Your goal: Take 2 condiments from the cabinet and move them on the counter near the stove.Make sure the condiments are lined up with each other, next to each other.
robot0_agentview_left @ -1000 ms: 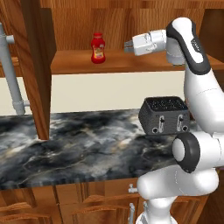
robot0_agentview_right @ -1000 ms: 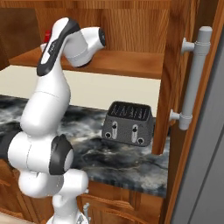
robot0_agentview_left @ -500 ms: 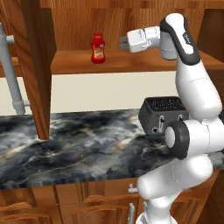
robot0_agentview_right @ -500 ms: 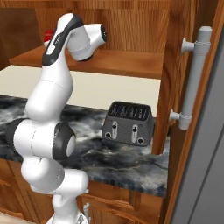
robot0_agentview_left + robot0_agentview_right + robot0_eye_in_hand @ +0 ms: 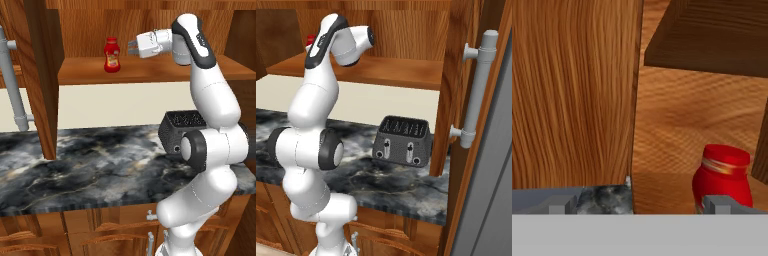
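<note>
1. One bottle in sight: the ketchup (image 5: pixel 112 55) stands upright on the cabinet shelf (image 5: pixel 150 75), above the surface (image 5: pixel 90 165).
2. The arm has swung left along the shelf in the last second, bringing the gripper (image 5: pixel 131 47) from well apart to just beside the ketchup, not touching.
3. Jaws spread wide, holding nothing.
4. That reads as lining up for the first pick; nothing has come down yet.
5. The toaster (image 5: pixel 403 140) sits below, away from the reach.

Warm wood kitchen, cream wall

A cream wall (image 5: pixel 125 107) runs behind; a dark toaster (image 5: pixel 402 140) sits right, beside what may be a grey appliance panel (image 5: pixel 491 200).
</note>
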Tool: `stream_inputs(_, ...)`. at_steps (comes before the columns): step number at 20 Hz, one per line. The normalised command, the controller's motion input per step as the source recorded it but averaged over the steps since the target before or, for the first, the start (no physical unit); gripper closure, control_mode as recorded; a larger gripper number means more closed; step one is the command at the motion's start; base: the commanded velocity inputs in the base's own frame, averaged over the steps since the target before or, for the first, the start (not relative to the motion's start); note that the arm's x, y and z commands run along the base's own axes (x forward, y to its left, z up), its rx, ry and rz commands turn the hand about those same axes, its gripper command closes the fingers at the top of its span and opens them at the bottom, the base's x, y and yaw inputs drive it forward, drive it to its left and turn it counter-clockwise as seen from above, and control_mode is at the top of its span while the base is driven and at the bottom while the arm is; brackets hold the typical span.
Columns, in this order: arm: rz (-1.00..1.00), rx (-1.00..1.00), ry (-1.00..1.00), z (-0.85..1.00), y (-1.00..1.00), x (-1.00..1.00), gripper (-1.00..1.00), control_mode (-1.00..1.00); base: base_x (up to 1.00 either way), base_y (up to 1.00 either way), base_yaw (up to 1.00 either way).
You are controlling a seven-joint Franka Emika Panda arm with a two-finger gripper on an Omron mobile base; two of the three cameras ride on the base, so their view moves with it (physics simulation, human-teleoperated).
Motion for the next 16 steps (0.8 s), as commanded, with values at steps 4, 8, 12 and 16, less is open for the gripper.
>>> stream_inputs(4, 0.01, 0.0, 0.0, 0.0, 0.05, 0.3, -1.0, -1.0, 0.0, 0.0, 0.0)
stream_inputs(8, 0.02, 0.0, 0.0, 0.0, 0.0, 0.25, -1.0, -1.0, 0.0, 0.0, 0.0)
stream_inputs(12, 0.03, 0.0, 0.0, 0.0, 0.0, 0.27, -1.0, -1.0, 0.0, 0.0, 0.0)
stream_inputs(16, 0.04, 0.0, 0.0, 0.0, 0.0, 0.23, -1.0, -1.0, 0.0, 0.0, 0.0)
